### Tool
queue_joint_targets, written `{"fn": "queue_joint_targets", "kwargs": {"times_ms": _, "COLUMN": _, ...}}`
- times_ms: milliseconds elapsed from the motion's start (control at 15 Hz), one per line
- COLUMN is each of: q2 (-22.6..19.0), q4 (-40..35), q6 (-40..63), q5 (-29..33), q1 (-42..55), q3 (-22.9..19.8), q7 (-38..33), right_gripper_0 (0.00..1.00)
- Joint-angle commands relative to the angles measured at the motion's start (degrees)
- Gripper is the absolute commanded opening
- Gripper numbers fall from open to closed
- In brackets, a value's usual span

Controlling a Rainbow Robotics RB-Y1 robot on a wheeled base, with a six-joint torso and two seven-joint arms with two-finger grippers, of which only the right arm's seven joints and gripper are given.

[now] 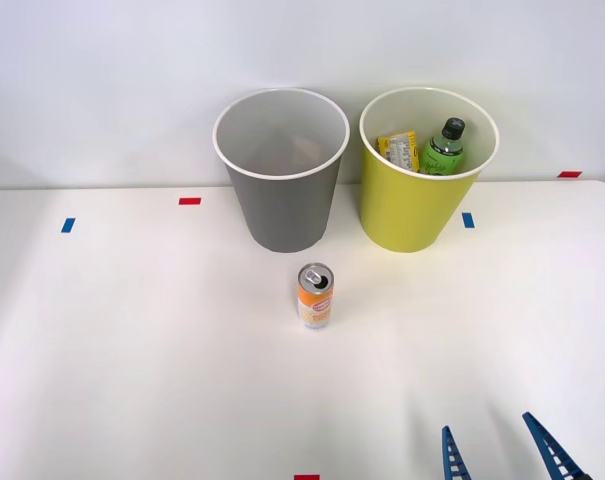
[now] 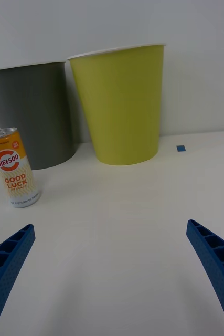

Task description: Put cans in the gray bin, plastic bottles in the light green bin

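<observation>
right gripper (image 2: 112,273) wide open, empty — off table

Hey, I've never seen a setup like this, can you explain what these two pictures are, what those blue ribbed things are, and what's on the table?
The blue ribbed pieces are the two fingers of a robot's right gripper, open and holding nothing. One picture comes from a camera above the robot's arms, looking down at a white table. The other comes from a camera on that arm's wrist, looking out between the fingers. On the table stand a gray bin and a light green bin, side by side. Two bottles are inside the green one: a green bottle and a yellow-labelled bottle. An orange can stands upright in front of the gray bin, still to be sorted.
</observation>
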Motion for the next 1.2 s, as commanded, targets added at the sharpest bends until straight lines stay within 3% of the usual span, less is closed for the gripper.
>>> {"fn": "queue_joint_targets", "kwargs": {"times_ms": 67, "q2": 0.0, "q4": 0.0, "q6": 0.0, "q5": 0.0, "q1": 0.0, "q3": 0.0, "q7": 0.0, "right_gripper_0": 1.0}}
{"fn": "queue_joint_targets", "kwargs": {"times_ms": 1200, "q2": 0.0, "q4": 0.0, "q6": 0.0, "q5": 0.0, "q1": 0.0, "q3": 0.0, "q7": 0.0, "right_gripper_0": 1.0}}
